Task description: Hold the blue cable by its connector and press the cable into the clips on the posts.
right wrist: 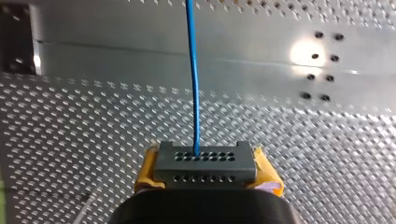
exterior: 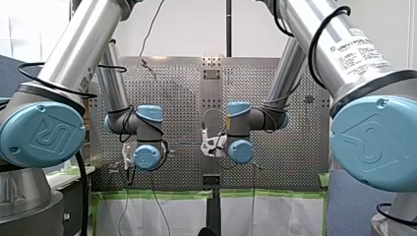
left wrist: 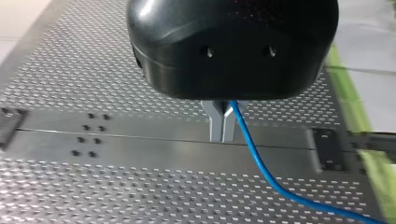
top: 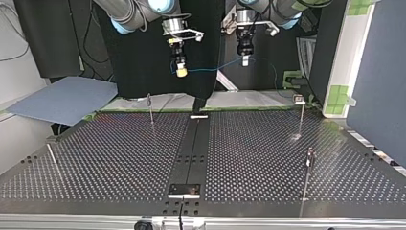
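Blue cable is spanning the gap between the two hands, hanging well above the perforated bench. My right hand is clenching the grey connector between its yellow pads, and the cable is leaving the connector's face straight ahead of that hand. My left hand is pinching the cable between its closed metal fingers a little way along, with the free length trailing off beside and below it.

The routing looks to be only beginning, since no part of the cable is sitting in a clip yet. To do this step well, the right hand should be gripping the connector squarely while the left is drawing the span lightly taut. That way the stretch between them is meeting a clip's mouth level, not twisting or slipping off beside it. Too much tension is risking a tug at the connector.

Thin posts are standing below and well apart from both hands. One post is on the right hand's side, and a second post carrying a clip is out past the left hand. A third post is nearer the bench's edge. The bench between them is offering wide room for a descent, but the slender posts look easy to knock, so the hands should be coming down beside them, not onto them
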